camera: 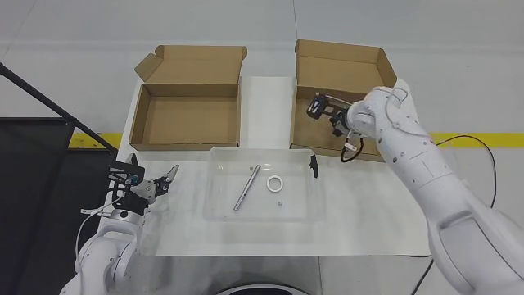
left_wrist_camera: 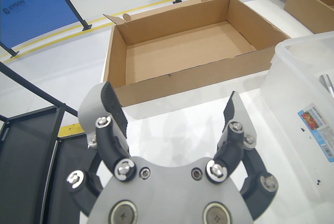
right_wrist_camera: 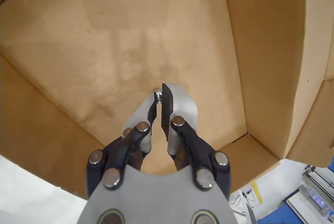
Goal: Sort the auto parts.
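– White tabletop, blue panels along the wall behind it. What's laid out?

– Two open cardboard boxes at the far side and one clear plastic bin in the middle. The left box sits at ten o'clock from the bin and the right box at two o'clock. I'd guess the bin is central so either arm can get at it.

– And in the bin?

– One metal rod lying slantwise, with one white ring just beside it at its three o'clock. There's one tiny speck toward six o'clock that I can't make out. One small dark piece sits at the bin's three o'clock rim.

– The right arm?

– The right gripper is above the right box, pinching one small silver screw between the fingertips, over the cardboard floor. To me it looks ready to be let go there, so small fasteners probably belong in that box.

– The left?

– The left gripper hangs over the table at nine o'clock of the bin, jaws spread wide with nothing between them. I'd say it's parked clear so the two arms don't cross.
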